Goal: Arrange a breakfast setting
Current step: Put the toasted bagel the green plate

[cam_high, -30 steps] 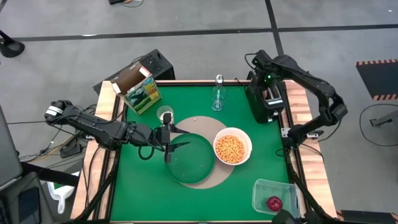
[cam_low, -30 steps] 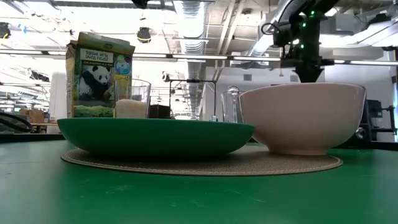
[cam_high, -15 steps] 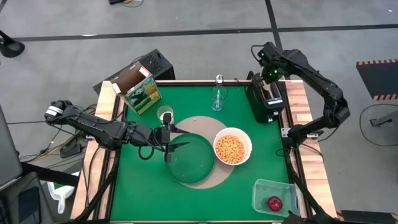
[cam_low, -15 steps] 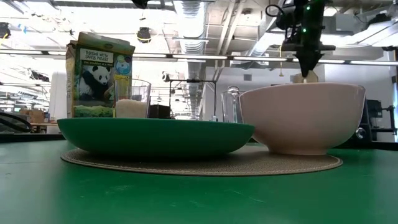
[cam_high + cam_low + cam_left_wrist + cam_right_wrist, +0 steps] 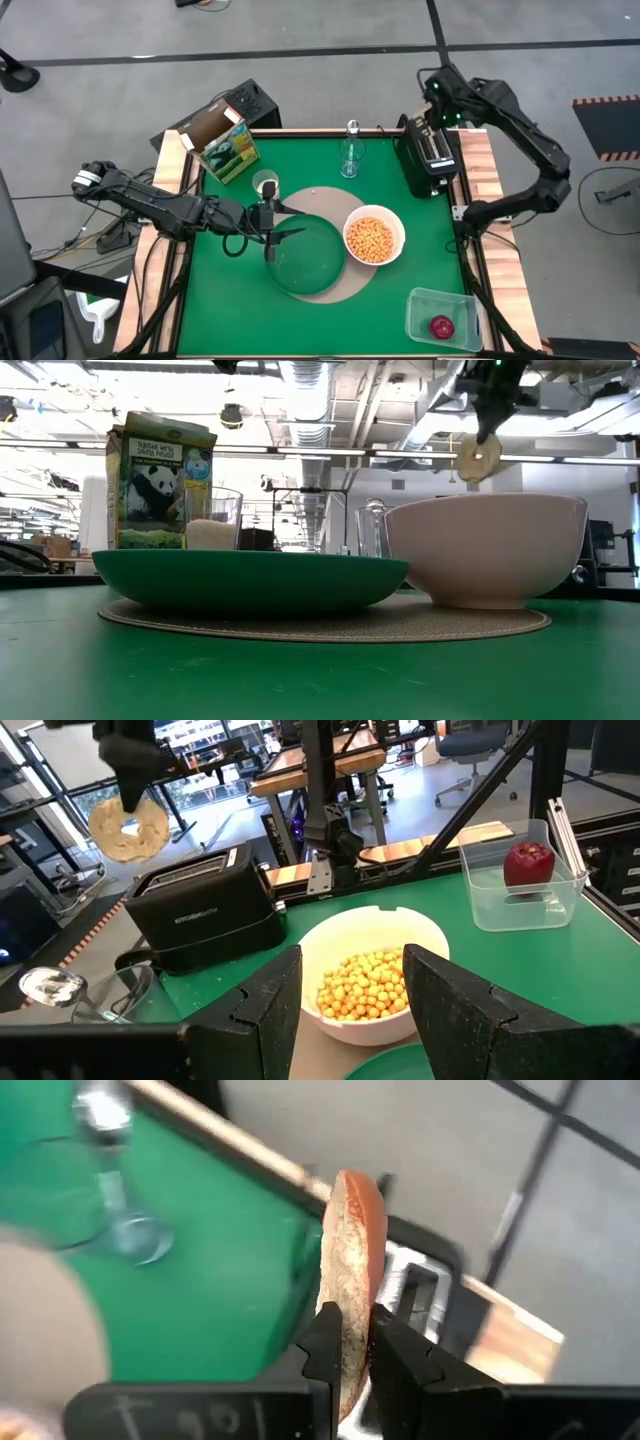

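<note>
Right gripper (image 5: 348, 1342) clamped on round toast (image 5: 352, 1260) — held clear above black toaster (image 5: 427, 160), left gripper (image 5: 350, 990) partly open, empty, over dark green plate (image 5: 305, 255) on round tan mat (image 5: 340, 292)

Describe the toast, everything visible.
The round toast is a flat tan disc with a browner rim and a pale, speckled face; the left wrist view shows a hole or dent near its middle. It hangs on edge, pinched between the right hand fingers, clear above the black toaster at the table's far right. Nothing but those fingers touches it.
</note>
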